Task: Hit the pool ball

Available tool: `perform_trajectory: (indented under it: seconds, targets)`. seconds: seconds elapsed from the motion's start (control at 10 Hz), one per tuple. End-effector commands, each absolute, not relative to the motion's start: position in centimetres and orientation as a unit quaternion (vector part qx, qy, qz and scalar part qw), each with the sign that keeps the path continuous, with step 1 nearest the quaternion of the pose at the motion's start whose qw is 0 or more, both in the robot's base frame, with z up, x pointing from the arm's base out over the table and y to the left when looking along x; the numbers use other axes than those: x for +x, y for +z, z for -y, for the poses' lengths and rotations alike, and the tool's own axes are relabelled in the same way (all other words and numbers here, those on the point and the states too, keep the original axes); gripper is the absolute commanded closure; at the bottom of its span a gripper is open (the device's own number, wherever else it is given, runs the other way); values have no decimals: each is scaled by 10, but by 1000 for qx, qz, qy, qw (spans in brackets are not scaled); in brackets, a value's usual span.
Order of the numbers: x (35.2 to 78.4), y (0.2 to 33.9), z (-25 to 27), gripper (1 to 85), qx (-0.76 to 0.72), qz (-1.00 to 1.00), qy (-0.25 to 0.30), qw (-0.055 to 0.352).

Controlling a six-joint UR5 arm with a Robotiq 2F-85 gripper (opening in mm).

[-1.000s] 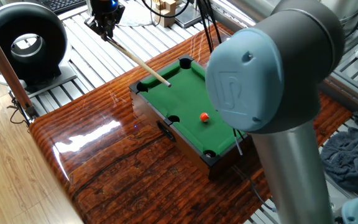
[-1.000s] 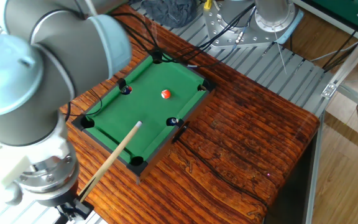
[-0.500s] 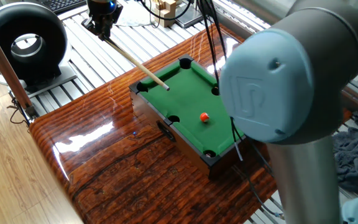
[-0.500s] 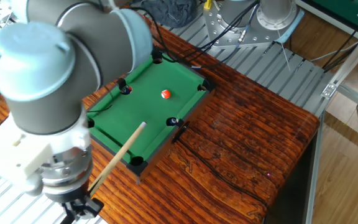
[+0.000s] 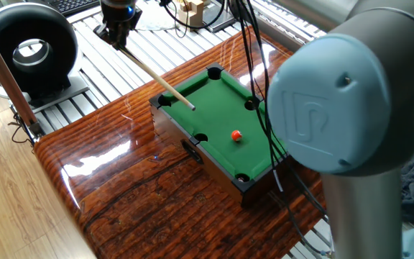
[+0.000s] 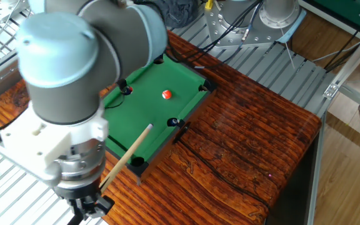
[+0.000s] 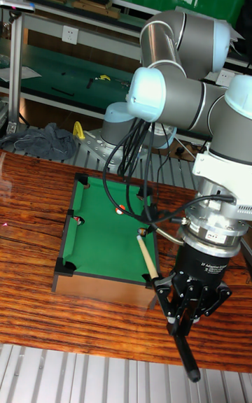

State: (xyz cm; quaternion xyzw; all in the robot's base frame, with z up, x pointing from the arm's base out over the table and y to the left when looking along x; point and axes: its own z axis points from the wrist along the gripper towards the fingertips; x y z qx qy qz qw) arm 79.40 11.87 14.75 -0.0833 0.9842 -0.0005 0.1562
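The pool ball point(image 5: 236, 134) is a small orange-red ball resting on the green felt of a miniature pool table point(image 5: 214, 108), nearer its right end. My gripper point(image 5: 119, 36) is beyond the table's far-left corner, shut on a wooden cue stick point(image 5: 157, 74). The cue slants down over the felt and its tip stops well short of the ball. From the other side, the pool ball point(image 6: 166, 94) lies past the cue tip, and the gripper point(image 6: 86, 203) is low at the near edge. The tall view shows the gripper point(image 7: 185, 305), cue stick point(image 7: 147, 257) and ball point(image 7: 120, 210).
The pool table point(image 6: 149, 100) stands on a glossy dark wooden tabletop point(image 5: 142, 194). A black ring-shaped device point(image 5: 27, 50) stands at the back left. Black cables point(image 6: 230, 175) trail over the tabletop and the pool table's end. The arm's large grey elbow point(image 5: 343, 122) blocks the right side.
The arm's elbow has shifted a little in both fixed views. The cue tip has slid a little further along the felt. The ball has not moved.
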Motion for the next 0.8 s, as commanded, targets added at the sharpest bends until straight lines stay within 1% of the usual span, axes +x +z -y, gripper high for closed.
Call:
perform_trajectory:
  seconds: [0.0, 0.4, 0.7]
  targets:
    - [788, 146, -121, 843, -86, -983, -1, 165]
    - [778, 141, -115, 843, -106, -982, -19, 158]
    - [758, 134, -115, 843, -104, -987, -3, 122]
